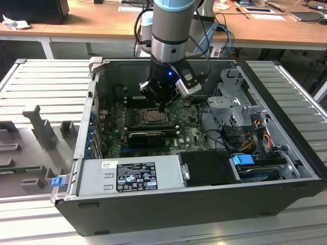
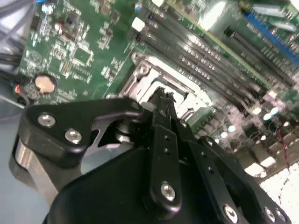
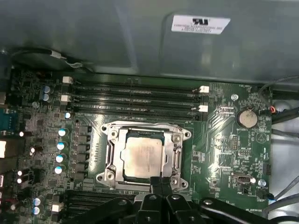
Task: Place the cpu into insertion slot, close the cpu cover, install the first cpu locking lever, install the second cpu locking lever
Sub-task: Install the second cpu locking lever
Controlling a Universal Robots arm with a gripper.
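The cpu (image 3: pixel 141 157), a dull silver square, lies flat in the insertion slot (image 1: pixel 152 117) on the green motherboard. The cpu cover (image 3: pixel 175 156), a silvery frame, lies down around the chip, whose top shows through the cut-out. The locking levers lie down along both sides of the frame. My gripper (image 3: pixel 161 183) hangs just above the socket's edge with its black fingers pressed together and nothing between them. In the second wrist view the gripper (image 2: pixel 161 93) tip points at the metal frame (image 2: pixel 152 74). In the exterior view the gripper (image 1: pixel 162 108) reaches down into the open case.
Black memory slots (image 3: pixel 135 98) run beside the socket. A long black card (image 1: pixel 147 137) lies between the socket and the power supply box (image 1: pixel 127 176). A drive cage (image 1: pixel 232 99) and cables (image 1: pixel 255 132) crowd the exterior view's right. Case walls (image 1: pixel 87 117) enclose the board.
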